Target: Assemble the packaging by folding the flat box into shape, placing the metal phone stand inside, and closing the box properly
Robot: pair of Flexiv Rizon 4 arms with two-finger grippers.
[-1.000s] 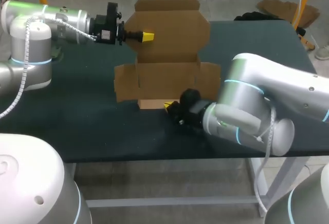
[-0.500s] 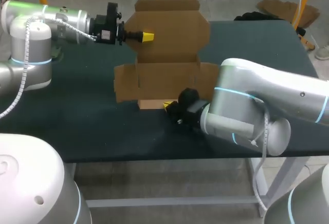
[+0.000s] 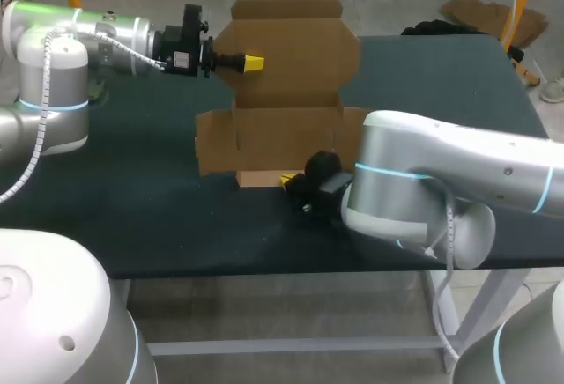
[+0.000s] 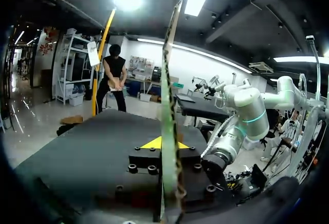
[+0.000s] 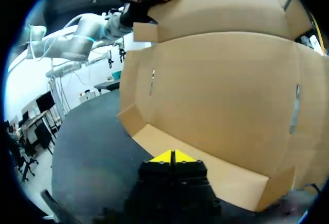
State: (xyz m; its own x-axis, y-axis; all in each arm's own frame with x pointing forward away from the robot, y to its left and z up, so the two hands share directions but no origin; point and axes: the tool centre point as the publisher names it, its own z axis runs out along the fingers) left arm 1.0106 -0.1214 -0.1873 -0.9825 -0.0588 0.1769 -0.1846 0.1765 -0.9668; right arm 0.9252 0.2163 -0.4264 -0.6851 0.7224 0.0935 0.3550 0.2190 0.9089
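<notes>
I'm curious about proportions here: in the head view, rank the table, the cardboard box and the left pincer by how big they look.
Largest: table
Then: cardboard box
Smallest: left pincer

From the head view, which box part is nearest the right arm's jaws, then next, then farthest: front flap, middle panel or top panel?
1. front flap: flat on the table, beside the right arm's jaws.
2. middle panel: just behind that flap.
3. top panel: farthest, toward the table's far edge.
</notes>
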